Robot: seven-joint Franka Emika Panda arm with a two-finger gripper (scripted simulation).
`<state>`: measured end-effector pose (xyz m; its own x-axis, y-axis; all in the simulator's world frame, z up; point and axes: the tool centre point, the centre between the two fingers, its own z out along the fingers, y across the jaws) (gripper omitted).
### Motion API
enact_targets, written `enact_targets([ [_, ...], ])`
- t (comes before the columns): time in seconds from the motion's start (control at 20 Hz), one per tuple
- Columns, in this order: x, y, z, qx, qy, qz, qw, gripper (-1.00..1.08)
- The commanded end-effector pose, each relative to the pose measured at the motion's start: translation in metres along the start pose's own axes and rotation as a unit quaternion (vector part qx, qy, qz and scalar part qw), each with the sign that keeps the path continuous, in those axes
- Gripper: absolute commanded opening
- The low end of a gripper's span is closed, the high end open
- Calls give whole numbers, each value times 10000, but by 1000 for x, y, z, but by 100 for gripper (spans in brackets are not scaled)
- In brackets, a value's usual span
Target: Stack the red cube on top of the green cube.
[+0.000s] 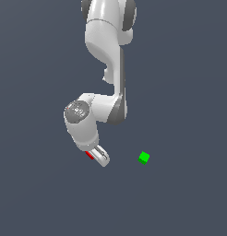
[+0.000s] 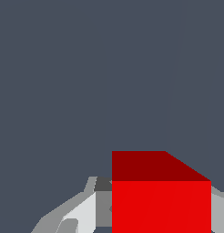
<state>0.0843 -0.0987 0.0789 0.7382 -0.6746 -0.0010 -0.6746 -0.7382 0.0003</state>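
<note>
In the exterior view my white gripper point(image 1: 99, 158) points down and tilts, and only a thin sliver of the red cube point(image 1: 90, 155) shows beside its fingers. In the wrist view the red cube point(image 2: 161, 200) looms large and fills the gap between the two grey fingers point(image 2: 82, 211), which press against both of its sides. The gripper point(image 2: 155, 185) is shut on it. The green cube point(image 1: 143, 157) lies by itself on the dark floor towards the exterior view's right, about a gripper's width away. It does not appear in the wrist view.
The white arm point(image 1: 106, 50) comes down from the top of the exterior view, with its elbow above the gripper. A plain dark grey floor point(image 1: 189, 198) lies all around, and no other objects show.
</note>
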Motion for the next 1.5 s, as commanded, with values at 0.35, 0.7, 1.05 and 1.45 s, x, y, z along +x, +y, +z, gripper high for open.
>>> enact_targets([
  [0.35, 1, 0, -41, 2, 4, 0, 10000, -100],
  [0.7, -4, -6, -38, 4, 8, -1, 10000, -100],
  [1.05, -37, -41, -27, 4, 8, -1, 10000, -100],
  [1.45, -99, -109, -6, 4, 8, -1, 10000, -100],
])
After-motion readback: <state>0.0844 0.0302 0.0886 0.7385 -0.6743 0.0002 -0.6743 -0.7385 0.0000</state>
